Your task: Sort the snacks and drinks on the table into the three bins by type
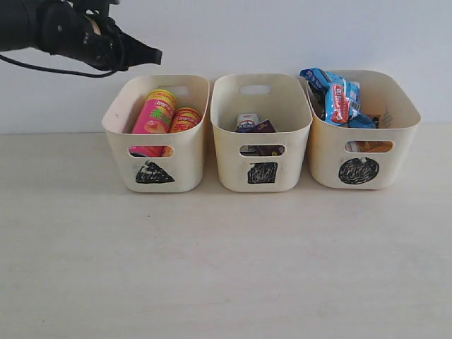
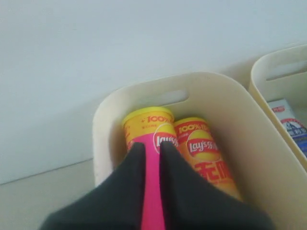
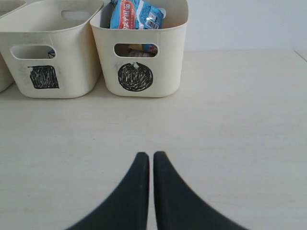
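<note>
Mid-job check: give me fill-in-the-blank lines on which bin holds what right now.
The pink tube and the orange tube stand in the left bin, marked with a ____.
The purple carton and the white carton sit in the middle bin, marked with a ____.
The blue packets fill the right bin, marked with a ____.
Missing: triangle; square; circle.

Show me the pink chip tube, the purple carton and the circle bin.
pink chip tube (image 1: 152, 117), exterior view, pink side.
purple carton (image 1: 263, 127), exterior view, top face.
circle bin (image 1: 400, 145), exterior view, bare front wall.
</note>
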